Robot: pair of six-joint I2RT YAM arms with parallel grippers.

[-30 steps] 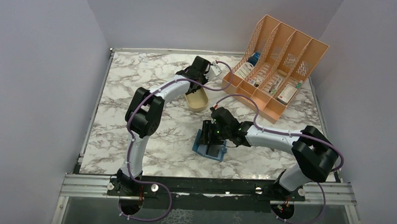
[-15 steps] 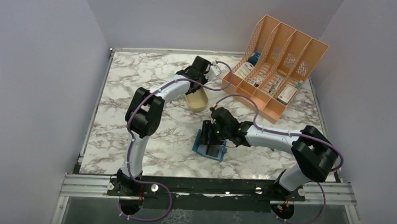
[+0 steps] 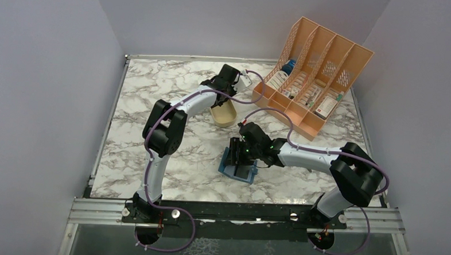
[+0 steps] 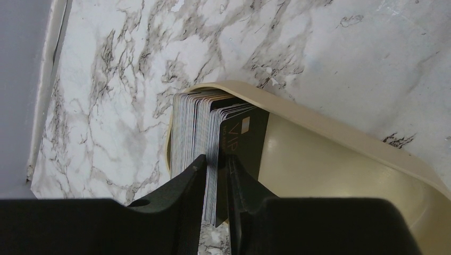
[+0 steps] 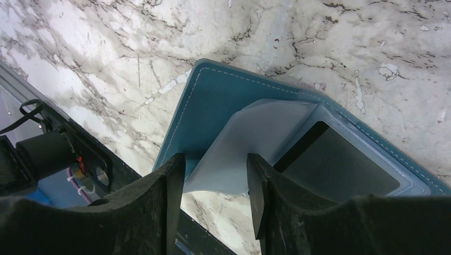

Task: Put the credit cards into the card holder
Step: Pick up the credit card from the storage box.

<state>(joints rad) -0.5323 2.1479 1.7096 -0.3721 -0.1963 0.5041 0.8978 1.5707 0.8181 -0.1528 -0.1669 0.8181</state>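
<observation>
The credit cards [image 4: 189,122] stand on edge in a tight stack at one end of the tan tray [image 4: 330,154]. A black card [image 4: 250,138] marked VIP faces the tray's hollow. My left gripper [image 4: 217,164] is shut on the black card and a few cards behind it. In the top view the left gripper [image 3: 227,97] hangs over the tray [image 3: 223,117]. The card holder [image 5: 213,103] lies open on the marble, teal back down. Its pale blue flap [image 5: 255,138] is raised and fills the gap of my right gripper [image 5: 215,172], which is part open. A dark pocket mouth [image 5: 340,164] gapes beside the flap.
An orange slotted file rack [image 3: 317,80] holding small boxes stands at the back right. The table's near edge with its metal rail [image 3: 237,211] runs just below the card holder [image 3: 237,171]. Grey walls close in the left, the back and the right.
</observation>
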